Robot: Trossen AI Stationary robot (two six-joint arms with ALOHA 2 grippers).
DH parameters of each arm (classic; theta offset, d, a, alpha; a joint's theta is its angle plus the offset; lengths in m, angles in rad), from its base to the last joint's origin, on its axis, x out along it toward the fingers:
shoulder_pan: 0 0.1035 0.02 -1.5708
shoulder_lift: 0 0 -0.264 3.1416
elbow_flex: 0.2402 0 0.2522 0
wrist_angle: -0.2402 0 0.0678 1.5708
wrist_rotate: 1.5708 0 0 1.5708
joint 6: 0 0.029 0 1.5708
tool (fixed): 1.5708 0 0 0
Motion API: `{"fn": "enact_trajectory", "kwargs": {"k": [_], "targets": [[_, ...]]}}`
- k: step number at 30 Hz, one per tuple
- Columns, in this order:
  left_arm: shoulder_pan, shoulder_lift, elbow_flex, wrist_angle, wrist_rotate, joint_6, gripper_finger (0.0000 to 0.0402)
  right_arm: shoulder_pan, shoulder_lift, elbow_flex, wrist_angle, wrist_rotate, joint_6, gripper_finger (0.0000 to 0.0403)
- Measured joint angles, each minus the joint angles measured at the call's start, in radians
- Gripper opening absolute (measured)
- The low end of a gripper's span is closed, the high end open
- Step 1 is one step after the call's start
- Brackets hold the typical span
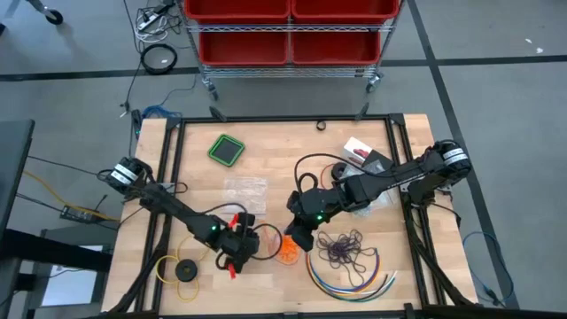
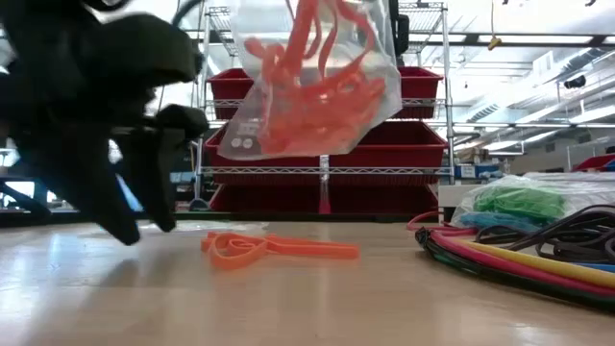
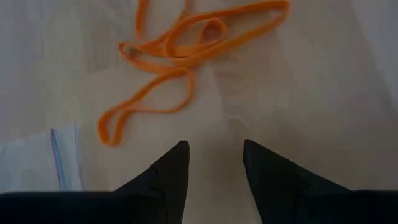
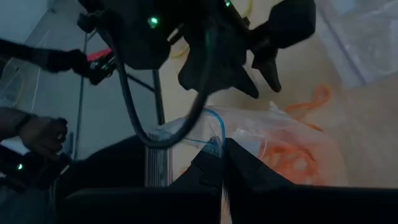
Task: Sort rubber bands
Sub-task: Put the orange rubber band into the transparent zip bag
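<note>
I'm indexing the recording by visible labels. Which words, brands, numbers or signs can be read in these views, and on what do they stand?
None can be read.
The white and red packet at the table's far side carries print, too small to read.
The clear bag of orange rubber bands held up by the right gripper has two small round marks, not legible as text.
The red bins show no readable label.

Robotics lab or workshop: wooden workbench [image 1: 266, 190] in black metal frame [image 1: 174, 168], wire shelving rack [image 1: 288, 62] on casters with red bins [image 2: 327, 144], grey floor strewn with cables [image 1: 151, 40], fluorescent ceiling lights [image 2: 538, 72].
</note>
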Motion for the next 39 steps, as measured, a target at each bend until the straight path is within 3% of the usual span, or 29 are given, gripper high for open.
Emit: {"fn": "enact_trajectory", "kwargs": {"k": [8, 14, 20, 28, 34, 39], "targets": [[0.144, -0.01, -0.009, 0.031, 0.111, 0.185, 0.0163, 0.032, 0.0, 0.0, -0.008, 0.055, 0.035, 0.0004], [0.25, -0.109, -0.051, 0.077, 0.193, 0.295, 0.0163, 0.085, 0.0, 0.0, -0.066, 0.108, 0.085, 0.0004], [0.365, -0.156, -0.165, 0.165, 0.424, 0.349, 0.0163, 0.116, 0.0, 0.0, -0.09, 0.17, 0.124, 0.0004], [0.425, -0.146, -0.24, 0.342, 0.469, 0.426, 0.0163, 0.119, 0.0, 0.0, -0.089, 0.203, 0.168, 0.0004], [0.448, -0.081, -0.239, 0.395, 0.574, 0.425, 0.0163, 0.118, 0.0, 0.0, -0.083, 0.213, 0.169, 0.0004], [0.446, -0.009, -0.238, 0.461, 0.527, 0.415, 0.0163, 0.118, 0.0, 0.0, -0.079, 0.23, 0.167, 0.0004]]}}
